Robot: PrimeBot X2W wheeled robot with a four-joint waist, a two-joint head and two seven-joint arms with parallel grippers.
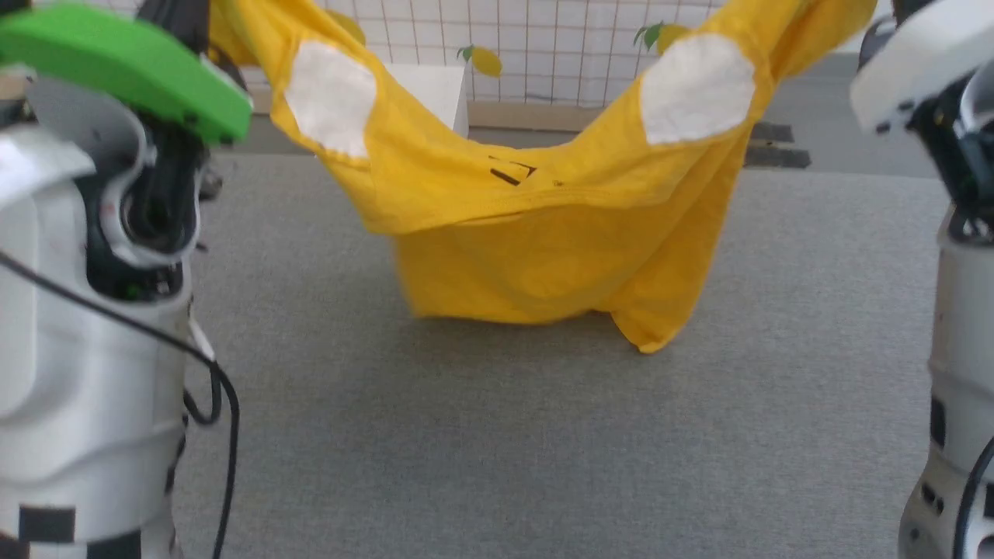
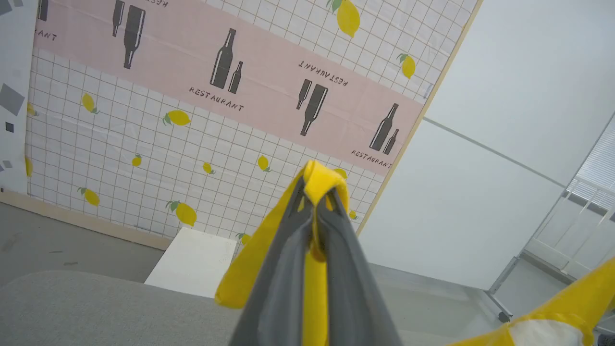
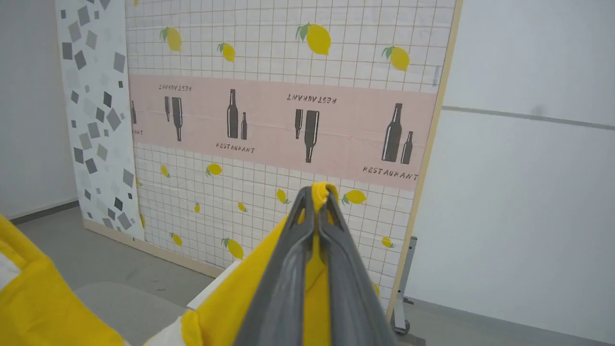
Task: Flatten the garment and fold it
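Note:
The garment [image 1: 543, 233], a bright yellow T-shirt with two white patches and a bit of black print, hangs stretched between my two raised arms and sags in the middle, its lowest fold just above or touching the grey table top [image 1: 497, 435]. In the left wrist view my left gripper [image 2: 317, 197] is shut on a pinch of the yellow garment [image 2: 319, 178], which pokes out past the fingertips. In the right wrist view my right gripper [image 3: 319, 197] is shut the same way on the garment [image 3: 324, 188]. Both pairs of grey fingers point up toward the wall.
A white box [image 1: 435, 89] stands behind the table by the lemon-and-bottle patterned wall panel [image 3: 288, 120]. My pale forearms [image 1: 85, 310] flank the table at both sides, with a black cable [image 1: 221, 404] hanging at the left. A white partition [image 2: 480, 168] stands at the right.

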